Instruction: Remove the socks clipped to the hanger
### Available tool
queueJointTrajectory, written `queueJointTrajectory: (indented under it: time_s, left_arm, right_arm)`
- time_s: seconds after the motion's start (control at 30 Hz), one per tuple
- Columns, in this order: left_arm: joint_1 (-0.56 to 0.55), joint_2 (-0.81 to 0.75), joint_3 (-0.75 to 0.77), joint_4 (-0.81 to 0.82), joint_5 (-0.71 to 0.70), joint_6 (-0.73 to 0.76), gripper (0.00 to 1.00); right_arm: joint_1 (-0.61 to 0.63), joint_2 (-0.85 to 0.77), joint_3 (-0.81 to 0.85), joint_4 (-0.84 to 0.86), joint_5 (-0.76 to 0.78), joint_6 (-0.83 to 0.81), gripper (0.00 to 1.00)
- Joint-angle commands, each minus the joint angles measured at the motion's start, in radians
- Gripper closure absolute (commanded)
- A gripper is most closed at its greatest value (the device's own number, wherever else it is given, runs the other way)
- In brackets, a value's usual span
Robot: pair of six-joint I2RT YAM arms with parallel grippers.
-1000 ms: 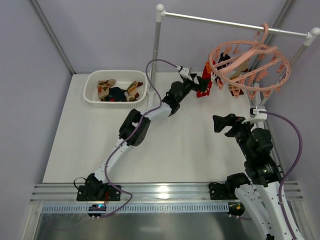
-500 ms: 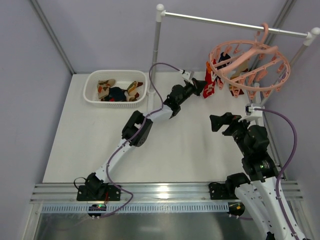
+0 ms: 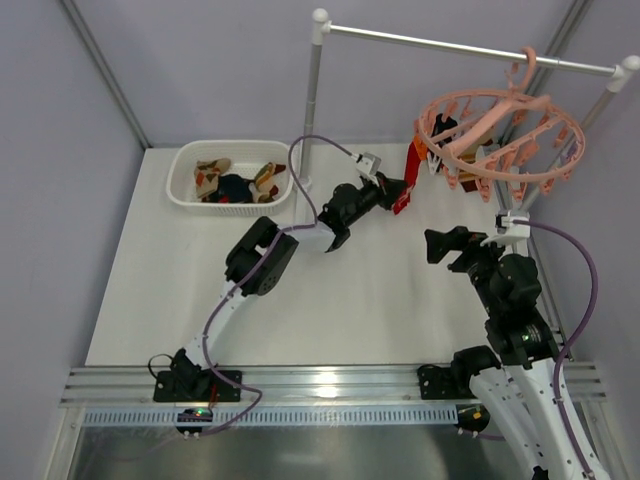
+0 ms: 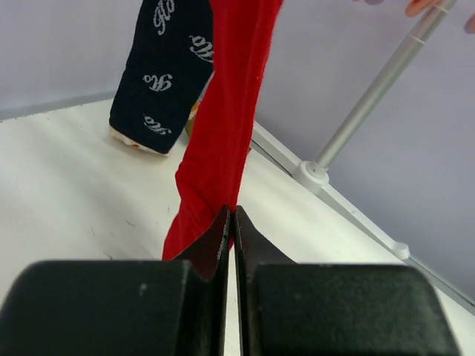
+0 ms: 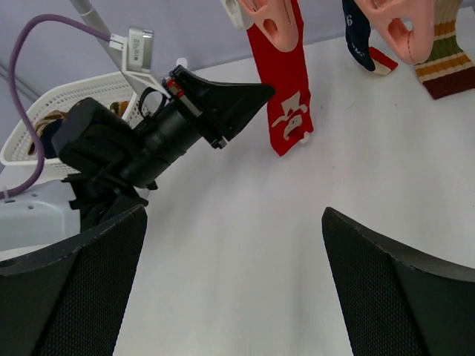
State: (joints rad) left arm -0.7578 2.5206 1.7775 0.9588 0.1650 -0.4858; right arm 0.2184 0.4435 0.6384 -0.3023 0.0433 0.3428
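Observation:
A red sock point(image 3: 409, 166) hangs from a peg of the salmon-pink ring hanger point(image 3: 497, 168) and stretches slantwise down to my left gripper point(image 3: 397, 193). In the left wrist view that gripper point(image 4: 231, 216) is shut on the lower edge of the red sock point(image 4: 226, 104). A navy sock with white lettering point(image 4: 165, 70) hangs behind it. The right wrist view shows the red sock point(image 5: 286, 85) clipped in a pink peg point(image 5: 267, 18), with a navy sock point(image 5: 359, 41) and a striped sock point(image 5: 445, 63) clipped beside it. My right gripper point(image 5: 234, 285) is open over bare table, apart from the socks.
A white basket point(image 3: 232, 146) holding several socks sits at the back left of the table. The white rail stand point(image 3: 314, 90) carries the hanger, and its post stands just behind my left arm. The stand's base bar point(image 4: 349, 208) runs along the table's right side.
My left gripper has shut on the red sock and drawn back toward the near side, pulling the sock taut and tilting the hanger. The right arm has barely shifted.

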Motion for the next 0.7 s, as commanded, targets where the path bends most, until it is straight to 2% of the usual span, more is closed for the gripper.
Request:
queueJointTrajectory:
  time_s: [0.0, 0.07, 0.37, 0.67]
  left_arm:
    - [-0.017, -0.169, -0.142, 0.138, -0.015, 0.033, 1.00]
    - [-0.023, -0.248, -0.243, 0.161, -0.022, 0.039, 1.00]
    - [-0.112, -0.492, -0.472, 0.150, -0.004, 0.087, 1.00]
    - [-0.182, -0.726, -0.619, -0.032, -0.001, 0.148, 1.00]
  right_arm:
    - [-0.004, -0.011, 0.001, 0.002, 0.044, -0.022, 0.00]
    - [-0.002, -0.015, 0.003, -0.009, 0.056, -0.025, 0.00]
    - [-0.002, -0.032, -0.003, -0.017, 0.050, -0.016, 0.00]
    - [-0.002, -0.071, 0.020, -0.018, 0.009, 0.001, 0.00]
